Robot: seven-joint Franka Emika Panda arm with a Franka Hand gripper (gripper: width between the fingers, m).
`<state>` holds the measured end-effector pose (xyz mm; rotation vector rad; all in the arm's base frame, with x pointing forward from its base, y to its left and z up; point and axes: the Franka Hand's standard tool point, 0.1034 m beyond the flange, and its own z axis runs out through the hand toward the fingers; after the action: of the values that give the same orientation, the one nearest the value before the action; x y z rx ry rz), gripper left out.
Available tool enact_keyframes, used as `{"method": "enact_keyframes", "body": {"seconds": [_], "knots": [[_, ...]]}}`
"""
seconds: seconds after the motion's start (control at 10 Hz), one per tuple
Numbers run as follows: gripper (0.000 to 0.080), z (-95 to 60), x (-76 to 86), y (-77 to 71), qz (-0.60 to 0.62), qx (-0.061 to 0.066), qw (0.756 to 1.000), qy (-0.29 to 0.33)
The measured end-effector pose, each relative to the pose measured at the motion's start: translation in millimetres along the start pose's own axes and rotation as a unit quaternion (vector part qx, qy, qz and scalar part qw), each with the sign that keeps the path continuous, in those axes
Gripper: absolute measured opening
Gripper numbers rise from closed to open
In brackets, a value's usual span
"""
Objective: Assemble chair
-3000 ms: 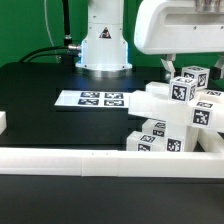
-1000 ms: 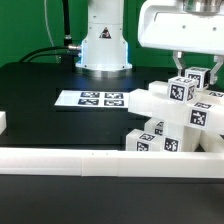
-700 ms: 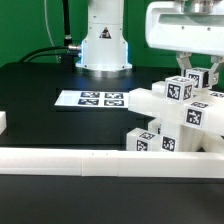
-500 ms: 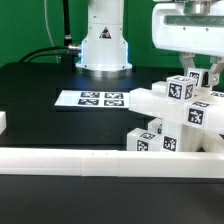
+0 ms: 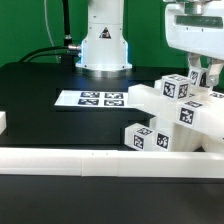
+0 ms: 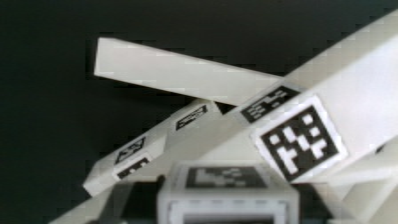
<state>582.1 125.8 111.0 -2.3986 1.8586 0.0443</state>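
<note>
Only outside: marker board; up close, chair tags.

No readable text (only square tags on the chair)

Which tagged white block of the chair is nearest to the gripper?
The uppermost tagged block, directly below the gripper; the other tagged blocks sit lower, toward the border rail.

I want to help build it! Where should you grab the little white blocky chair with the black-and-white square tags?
Probably one of the white plastic chair's square post legs, from above: its flat sides suit two fingers. The gripper already sits at the top post at the exterior view's right, and is holding it.
</note>
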Motion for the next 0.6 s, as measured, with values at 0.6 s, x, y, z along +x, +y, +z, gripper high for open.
{"method": "enact_keyframes", "body": {"seconds": [0.6], "knots": [[0.0647, -1.4, 2.1, 0.1, -0.185, -0.005, 0.983, -0.002]]}}
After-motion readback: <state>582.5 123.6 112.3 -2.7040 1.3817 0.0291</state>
